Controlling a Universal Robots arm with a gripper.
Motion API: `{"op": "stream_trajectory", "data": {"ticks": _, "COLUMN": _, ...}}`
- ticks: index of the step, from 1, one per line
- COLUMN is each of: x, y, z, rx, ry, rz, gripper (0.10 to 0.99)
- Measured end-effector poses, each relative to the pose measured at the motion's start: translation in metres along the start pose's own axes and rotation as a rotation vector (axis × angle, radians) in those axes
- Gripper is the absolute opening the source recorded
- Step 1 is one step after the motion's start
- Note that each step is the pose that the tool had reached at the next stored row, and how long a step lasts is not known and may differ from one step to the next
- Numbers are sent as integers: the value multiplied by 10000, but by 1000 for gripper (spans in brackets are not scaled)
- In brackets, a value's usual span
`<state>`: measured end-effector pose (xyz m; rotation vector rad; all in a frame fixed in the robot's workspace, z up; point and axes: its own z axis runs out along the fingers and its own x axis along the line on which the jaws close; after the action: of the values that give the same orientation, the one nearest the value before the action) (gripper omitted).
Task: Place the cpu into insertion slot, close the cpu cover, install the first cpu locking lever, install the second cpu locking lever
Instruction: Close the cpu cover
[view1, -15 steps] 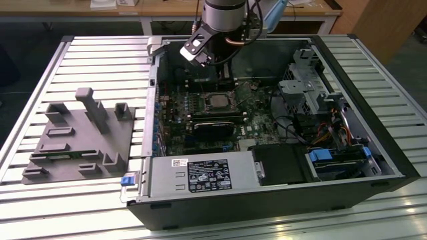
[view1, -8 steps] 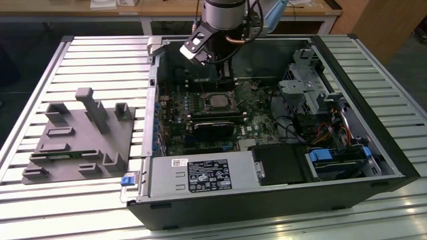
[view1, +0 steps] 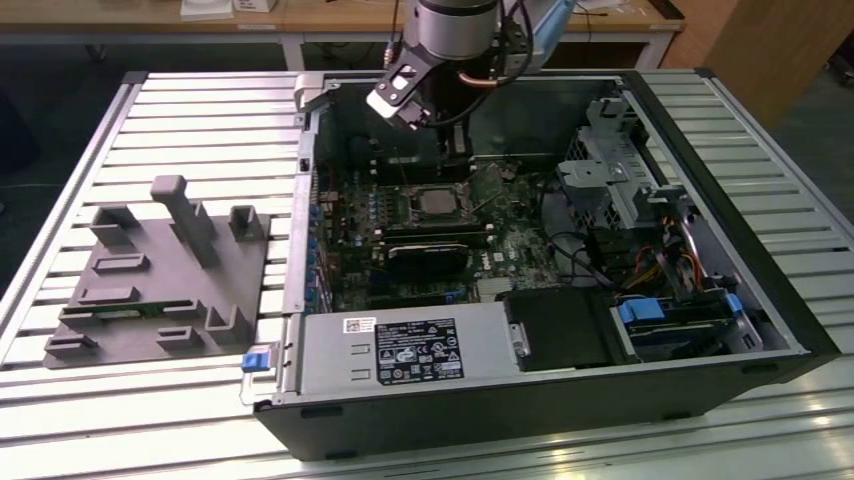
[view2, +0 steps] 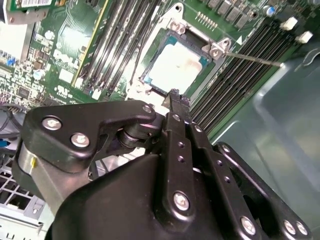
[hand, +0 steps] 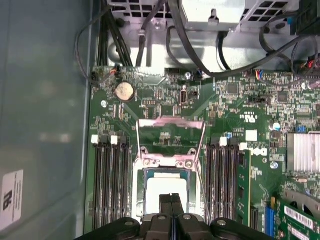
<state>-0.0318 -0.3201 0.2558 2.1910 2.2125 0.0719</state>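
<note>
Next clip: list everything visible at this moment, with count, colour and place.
computer case: one, black, open, on the slatted table
circuit board: one, green, inside the case
insertion slot: one, silvery-rimmed, on the board
cpu: one, pale silvery, seated in the slot
cpu cover: one, silvery, swung open beside the slot
power-supply box: one, grey, inside the case
fixture plate: one, grey, on the table, exterior view's left
gripper: one, black, fingers together, over the cpu
</note>
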Motion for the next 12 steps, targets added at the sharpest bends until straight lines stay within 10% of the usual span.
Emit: {"op": "stream_trajectory", "data": {"ticks": 12, "x": -3, "y": 261, "z": 14, "rx": -1, "ry": 1, "rz": 0, "gripper": 106}}
